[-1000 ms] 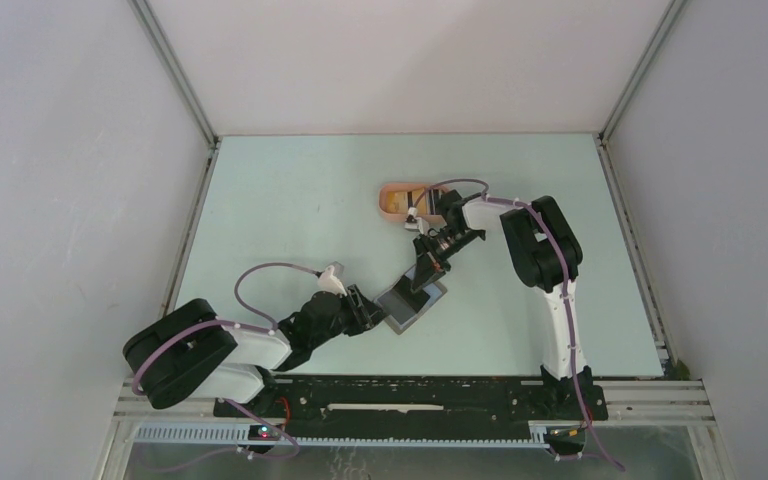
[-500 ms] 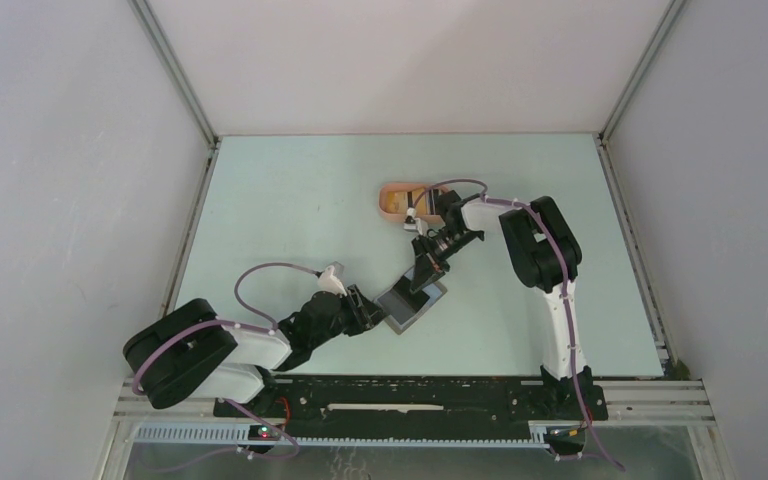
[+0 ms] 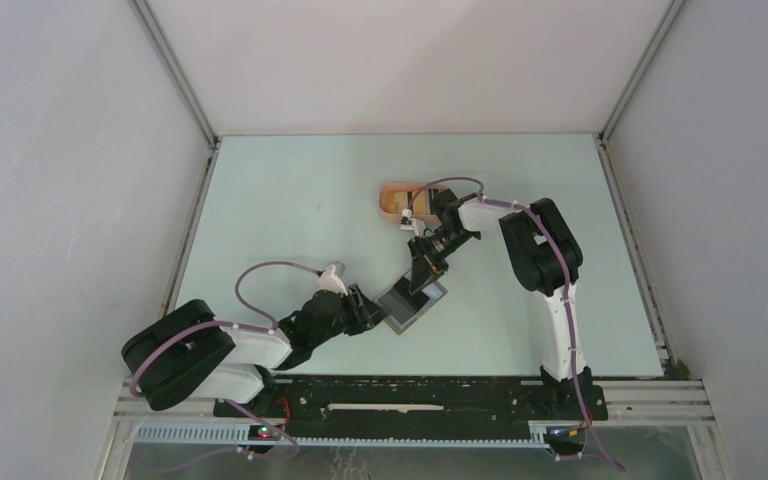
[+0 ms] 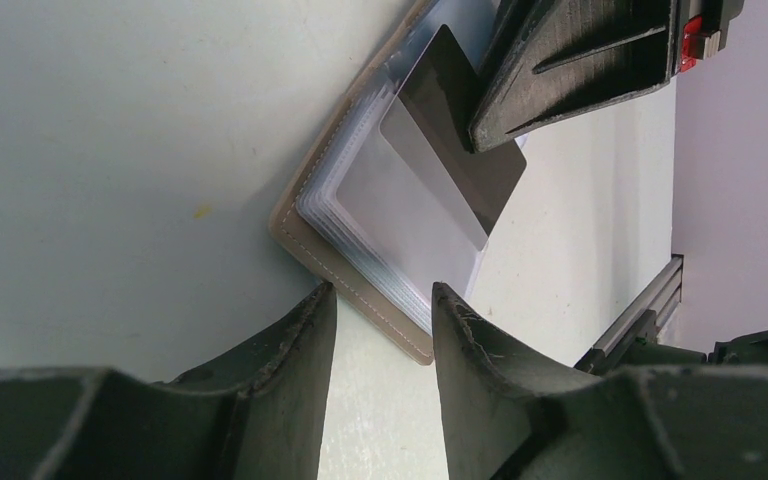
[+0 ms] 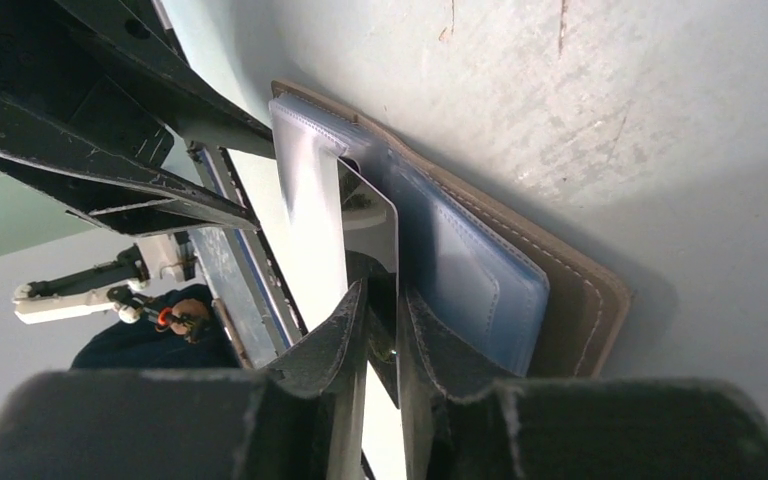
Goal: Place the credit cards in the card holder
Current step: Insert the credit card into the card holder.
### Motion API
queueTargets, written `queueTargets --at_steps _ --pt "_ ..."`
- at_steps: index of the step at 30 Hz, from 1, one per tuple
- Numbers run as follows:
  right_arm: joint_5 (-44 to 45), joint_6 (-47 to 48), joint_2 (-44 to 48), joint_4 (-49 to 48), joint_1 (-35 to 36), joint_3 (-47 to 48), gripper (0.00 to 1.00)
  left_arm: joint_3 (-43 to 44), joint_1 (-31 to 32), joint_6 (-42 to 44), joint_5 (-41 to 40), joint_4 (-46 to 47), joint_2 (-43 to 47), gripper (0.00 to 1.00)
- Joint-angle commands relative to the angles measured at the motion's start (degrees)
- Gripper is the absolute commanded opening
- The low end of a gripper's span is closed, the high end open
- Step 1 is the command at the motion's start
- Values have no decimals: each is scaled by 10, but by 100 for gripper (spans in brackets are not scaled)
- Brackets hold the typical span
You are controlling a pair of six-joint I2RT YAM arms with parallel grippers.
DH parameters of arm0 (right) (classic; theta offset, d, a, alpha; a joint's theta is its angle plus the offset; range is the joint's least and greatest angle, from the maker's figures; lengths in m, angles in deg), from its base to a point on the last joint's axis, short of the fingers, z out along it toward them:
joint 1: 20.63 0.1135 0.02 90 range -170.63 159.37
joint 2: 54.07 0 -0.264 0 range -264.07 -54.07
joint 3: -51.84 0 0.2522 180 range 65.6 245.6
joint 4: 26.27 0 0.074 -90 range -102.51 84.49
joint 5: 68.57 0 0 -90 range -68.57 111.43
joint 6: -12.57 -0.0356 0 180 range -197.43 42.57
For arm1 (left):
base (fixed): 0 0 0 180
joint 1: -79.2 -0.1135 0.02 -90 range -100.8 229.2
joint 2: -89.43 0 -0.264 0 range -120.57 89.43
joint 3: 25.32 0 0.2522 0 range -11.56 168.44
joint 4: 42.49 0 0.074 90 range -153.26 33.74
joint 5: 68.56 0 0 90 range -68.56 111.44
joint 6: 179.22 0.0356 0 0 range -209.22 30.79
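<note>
The open holder (image 3: 415, 303) lies mid-frame, a corner between the left gripper's (image 3: 372, 312) half-parted jaws, clamped or not I cannot tell, likely to steady it while the right gripper (image 3: 422, 272), jaws narrow around a dark card (image 4: 440, 130), slots it into a sleeve (image 4: 410, 220).

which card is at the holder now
The dark card, partly inside a clear sleeve of the card holder, between the fingers of the right gripper. The orange-yellow card lies in the pink tray.
</note>
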Motion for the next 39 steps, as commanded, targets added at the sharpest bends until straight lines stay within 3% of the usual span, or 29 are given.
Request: queueTargets --at_steps 1,39 --pt "52 19 31 -7 15 -3 25 16 1 21 -10 -44 1 46" --pt "173 49 89 9 108 4 37 13 2 21 -7 -45 6 46"
